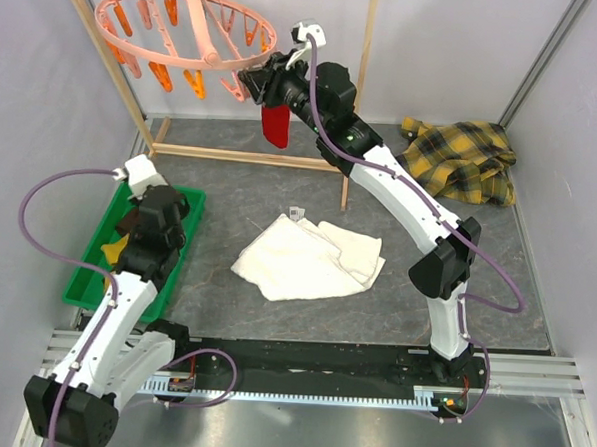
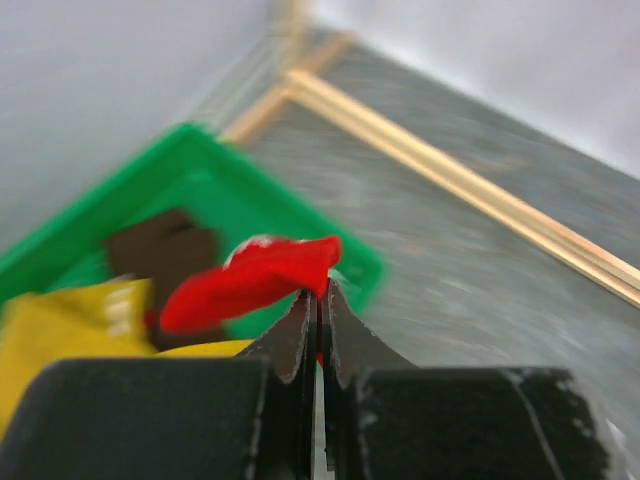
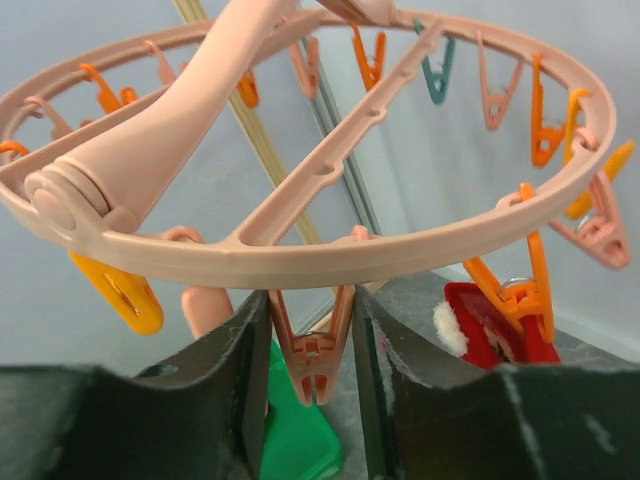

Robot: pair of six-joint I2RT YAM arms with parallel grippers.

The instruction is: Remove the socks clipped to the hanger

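Left fingers (image 2: 318,300) pinch a red sock (image 2: 250,280), fully closed; right fingers (image 3: 308,300) sit half-open astride a pink clip (image 3: 312,365) on the hanger (image 3: 330,255).

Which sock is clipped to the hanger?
The red sock dangling beside the right gripper; the rest are down at the green bin.

Hanger (image 3: 330,255) and clips (image 3: 500,285) crowd the right tool (image 3: 310,315).
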